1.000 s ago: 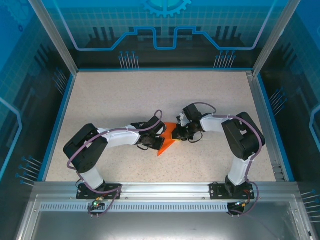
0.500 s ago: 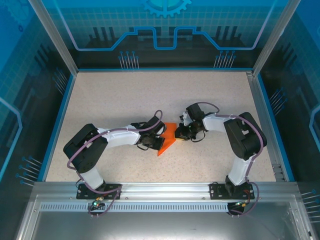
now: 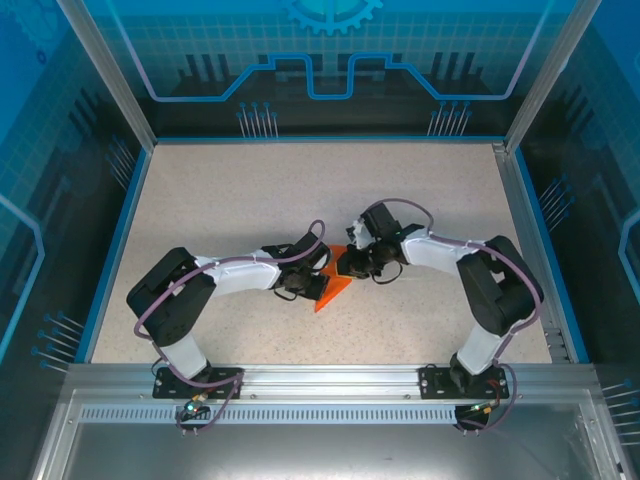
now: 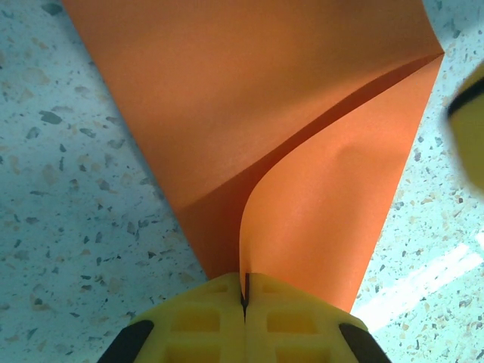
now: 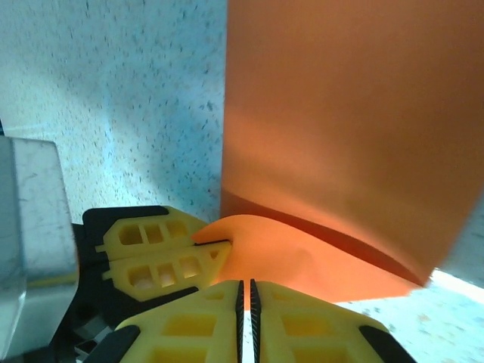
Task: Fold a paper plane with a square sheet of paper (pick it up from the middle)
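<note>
From above, the left arm and the right arm bend in toward each other. They meet near the middle of the tabletop, a bit closer to its near edge. They hide most of the orange paper. Just one pointed corner sticks out toward the near edge, and a small bit shows between the arms.

The left wrist camera is much closer. There the left gripper has its yellow fingers pressed together on the narrow end of the paper, and one thin flap curls up into the slit. The paper spreads wide away from the fingers, with a crease running to its far right corner. A blurry yellow finger of the other arm pokes in at the right.

The right wrist camera shows the right gripper with its fingers almost touching, close to a curled edge of the paper. Just to the left, the left gripper's fingers bite the same edge. The rest of the paper lies on the tabletop.

The tabletop is pale and speckled, with a blue rim. Glass walls with blue line patterns stand around it. A metal rail runs along the near edge, where the arms are bolted.
</note>
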